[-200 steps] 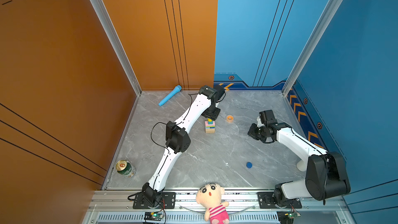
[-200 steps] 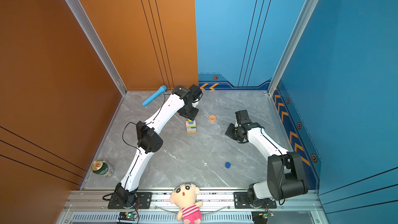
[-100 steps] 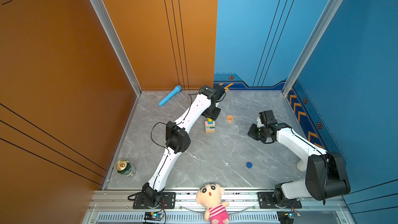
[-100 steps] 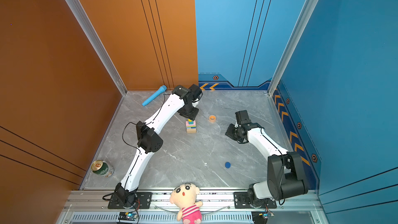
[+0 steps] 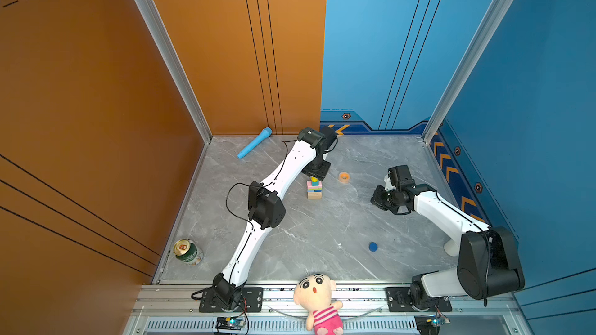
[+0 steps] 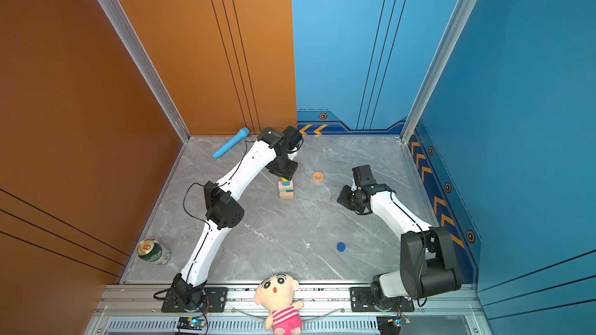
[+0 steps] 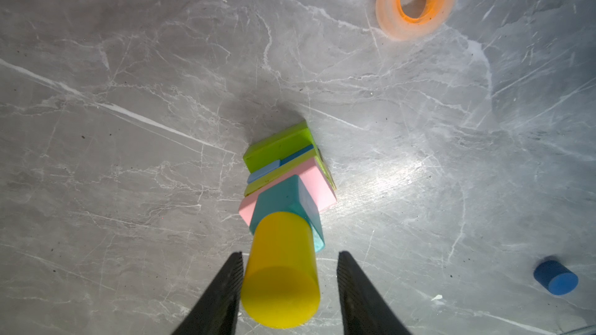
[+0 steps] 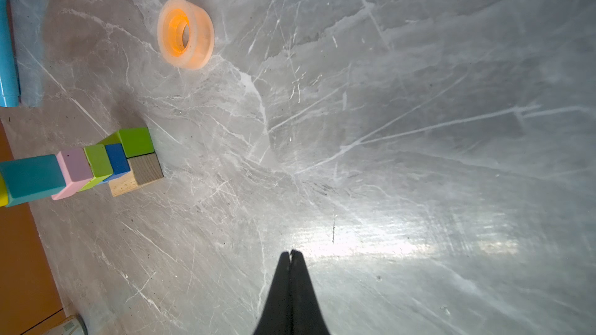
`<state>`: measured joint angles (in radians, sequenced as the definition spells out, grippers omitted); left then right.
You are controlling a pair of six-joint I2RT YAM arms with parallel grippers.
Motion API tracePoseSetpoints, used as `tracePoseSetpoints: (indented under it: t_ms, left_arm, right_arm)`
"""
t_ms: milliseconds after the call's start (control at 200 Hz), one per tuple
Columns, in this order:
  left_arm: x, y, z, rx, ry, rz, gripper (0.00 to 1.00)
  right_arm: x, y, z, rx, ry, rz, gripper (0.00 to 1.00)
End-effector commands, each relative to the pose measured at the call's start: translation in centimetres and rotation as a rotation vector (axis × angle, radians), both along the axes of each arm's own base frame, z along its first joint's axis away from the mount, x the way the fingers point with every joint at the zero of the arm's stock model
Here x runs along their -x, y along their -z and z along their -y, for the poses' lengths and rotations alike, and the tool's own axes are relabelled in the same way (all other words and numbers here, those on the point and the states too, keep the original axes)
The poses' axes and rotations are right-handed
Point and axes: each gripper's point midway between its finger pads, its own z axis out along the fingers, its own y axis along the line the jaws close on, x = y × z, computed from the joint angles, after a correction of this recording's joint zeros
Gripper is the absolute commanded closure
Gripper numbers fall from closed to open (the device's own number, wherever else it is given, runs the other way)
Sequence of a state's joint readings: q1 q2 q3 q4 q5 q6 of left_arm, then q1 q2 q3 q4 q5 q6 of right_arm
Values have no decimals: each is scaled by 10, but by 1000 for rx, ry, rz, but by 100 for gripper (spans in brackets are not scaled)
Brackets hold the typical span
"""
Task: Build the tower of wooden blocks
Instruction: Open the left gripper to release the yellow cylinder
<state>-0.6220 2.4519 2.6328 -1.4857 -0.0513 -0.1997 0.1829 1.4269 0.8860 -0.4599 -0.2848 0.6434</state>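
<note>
The left gripper [image 7: 290,252] has its jaws apart at about mid-width, one on either side of the yellow cylinder [image 7: 280,272] that caps the tower [image 5: 314,188]. One finger [image 7: 222,291] is against or just beside the cylinder's side, and contact cannot be confirmed. The other finger [image 7: 358,291] stands clear of it, with floor [image 7: 129,91] showing in the gap. Nothing is clamped. In both top views this gripper hangs directly over the tower, pointing down.

The right gripper [image 8: 292,254] has its jaws together with the tips meeting and nothing between them. It hovers over bare floor, well apart from the tower, beyond the tape ring [image 5: 344,177].

The tower stands upright on the floor with its long axis vertical.
- **Base:** a tan brick [image 8: 137,174] and a green brick [image 8: 135,141] lie side by side.
- **Next level:** a dark blue cube [image 8: 117,157] sits with a light blue cube [image 7: 263,170] beside it.
- **Above that, in order:** a second green brick [image 8: 98,161], a pink brick [image 8: 74,169] and a teal cube [image 8: 32,175].
- **Top:** the yellow cylinder stands on end, its axis in line with the tower's.

The teal cube sits turned relative to the pink brick beneath it.

The tape ring lies flat near the tower. A blue cylinder [image 5: 373,246] sits well apart from the tower, toward the arm bases, with its round face up in both top views.
</note>
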Motion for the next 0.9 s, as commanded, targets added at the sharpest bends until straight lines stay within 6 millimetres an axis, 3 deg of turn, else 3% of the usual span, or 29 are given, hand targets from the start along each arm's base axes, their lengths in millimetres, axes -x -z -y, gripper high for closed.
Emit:
tracePoseSetpoints:
  t_ms: [0, 741, 846, 896]
  left_arm:
    - [1, -4, 2, 19, -9, -4, 50]
    - [0, -2, 0, 16, -22, -8, 49]
    - [-1, -8, -1, 20, -26, 4, 42]
    - [-1, -10, -1, 22, -26, 11, 34]
  right_arm:
    - [2, 5, 1, -1, -2, -8, 96]
    - [2, 7, 0, -2, -3, -12, 96]
    - [2, 7, 0, -2, -3, -10, 96]
    - [3, 6, 0, -2, -3, -10, 96]
